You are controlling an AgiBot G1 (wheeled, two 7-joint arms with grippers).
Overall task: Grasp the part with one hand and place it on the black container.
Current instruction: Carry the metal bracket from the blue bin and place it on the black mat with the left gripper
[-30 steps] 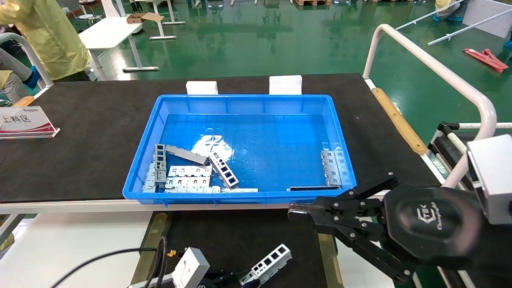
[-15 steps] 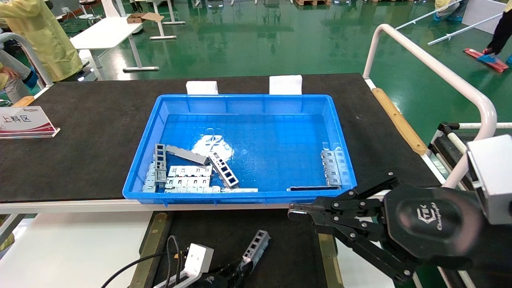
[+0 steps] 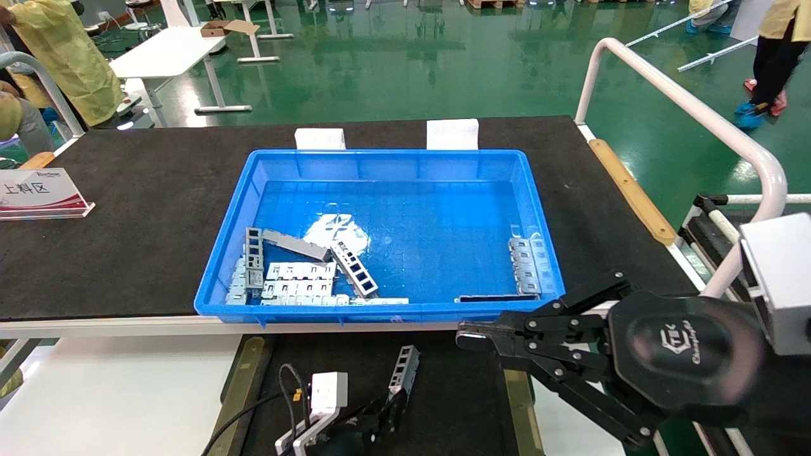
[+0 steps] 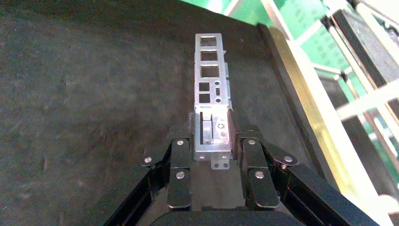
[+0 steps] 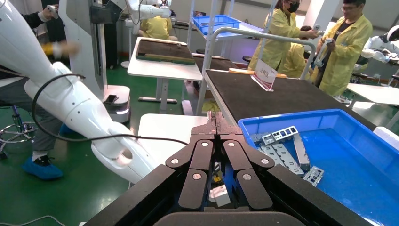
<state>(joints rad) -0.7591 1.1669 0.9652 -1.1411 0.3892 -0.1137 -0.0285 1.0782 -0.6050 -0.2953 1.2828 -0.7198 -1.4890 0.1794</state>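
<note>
My left gripper [image 3: 391, 400] is shut on a silver-grey part [image 3: 404, 367] with ladder-like cutouts, just above the black container [image 3: 456, 392], which has brass strips [image 3: 241, 386] on its sides. In the left wrist view the part [image 4: 211, 89] sticks out forward from between the fingers [image 4: 234, 127], over the container's black surface [image 4: 94, 94]. My right gripper [image 3: 466, 335] is shut and empty, parked by the blue bin's near right corner; its own view shows its tips [image 5: 216, 123] pressed together.
A blue bin [image 3: 380, 310] on the black mat holds several more parts at its near left [image 3: 298, 278] and near right [image 3: 526, 266]. A sign [image 3: 38, 193] stands far left. A white rail [image 3: 690, 120] runs along the right.
My left gripper has moved forward and turned with the part. The part swung from pointing right to pointing toward the bin. The right arm has not moved.
</note>
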